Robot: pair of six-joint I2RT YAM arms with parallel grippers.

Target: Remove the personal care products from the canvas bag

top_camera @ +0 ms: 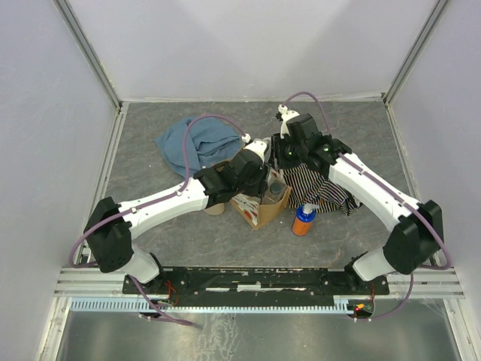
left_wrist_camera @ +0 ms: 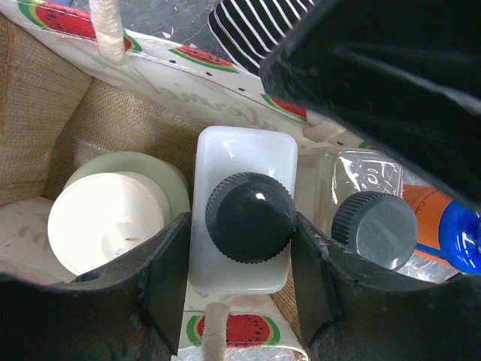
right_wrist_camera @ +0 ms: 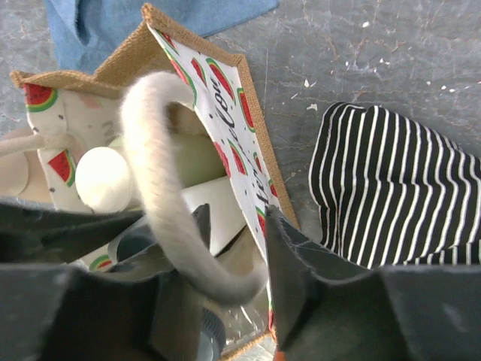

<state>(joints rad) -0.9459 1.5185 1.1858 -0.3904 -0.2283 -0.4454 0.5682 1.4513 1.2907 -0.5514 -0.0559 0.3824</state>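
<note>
The canvas bag [top_camera: 254,212] stands mid-table, its burlap lining [left_wrist_camera: 45,113] and watermelon-print wall [right_wrist_camera: 234,113] in the wrist views. Inside it stand a beige bottle with a cream cap [left_wrist_camera: 105,218], a white squarish bottle [left_wrist_camera: 244,154] with a dark grey cap, and a clear one with a grey cap [left_wrist_camera: 374,229]. My left gripper [left_wrist_camera: 239,226] reaches into the bag, its fingers pressed on both sides of the white squarish bottle. My right gripper [right_wrist_camera: 234,226] straddles the bag's wall and rope handle [right_wrist_camera: 150,150], with a gap left between its jaws. A blue-and-orange bottle [top_camera: 304,219] stands on the table outside the bag.
A blue cloth [top_camera: 199,143] lies crumpled behind the bag to the left. A black-and-white striped cloth [top_camera: 325,188] lies under the right arm. A tan round thing [top_camera: 215,207] peeks out beside the left arm. Grey walls enclose the table.
</note>
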